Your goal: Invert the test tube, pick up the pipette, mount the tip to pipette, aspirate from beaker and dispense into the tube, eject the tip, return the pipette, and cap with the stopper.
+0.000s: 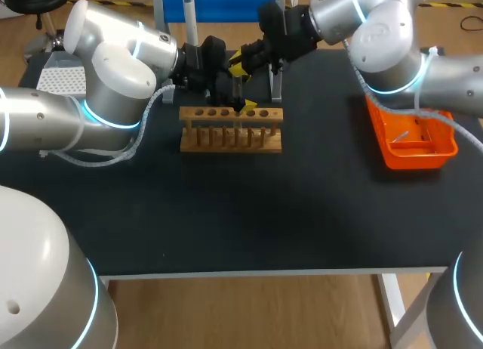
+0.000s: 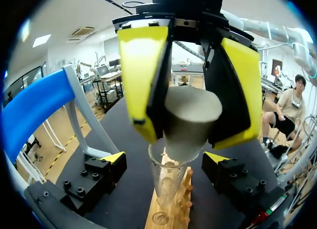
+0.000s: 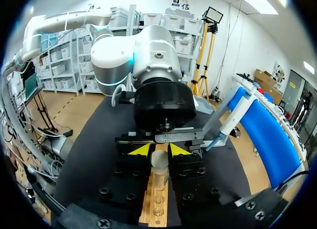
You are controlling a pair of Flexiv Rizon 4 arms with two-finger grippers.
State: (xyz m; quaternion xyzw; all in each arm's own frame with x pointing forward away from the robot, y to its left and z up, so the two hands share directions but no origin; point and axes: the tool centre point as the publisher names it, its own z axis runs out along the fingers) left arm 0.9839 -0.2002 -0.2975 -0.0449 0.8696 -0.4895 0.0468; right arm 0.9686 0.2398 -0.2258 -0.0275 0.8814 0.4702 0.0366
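Note:
A clear test tube (image 2: 168, 182) stands upright in the wooden rack (image 1: 230, 141). A grey stopper (image 2: 190, 115) sits at the tube's mouth. My right gripper (image 2: 188, 137) comes down from above and is shut on it from both sides. In the right wrist view the stopper (image 3: 159, 160) shows between that gripper's (image 3: 159, 150) yellow tips, over the tube (image 3: 158, 182). My left gripper (image 2: 168, 159) is wide open, one finger on each side of the tube, touching nothing. In the head view both grippers, left (image 1: 226, 81) and right (image 1: 243, 100), meet over the rack's middle. The pipette (image 3: 225, 130) hangs on its blue stand (image 1: 226, 5).
An orange tray (image 1: 445, 149) lies at the table's right side, under my right arm. A white tip box (image 1: 60, 78) stands at the back left, behind my left arm. The blue stand rises just behind the rack.

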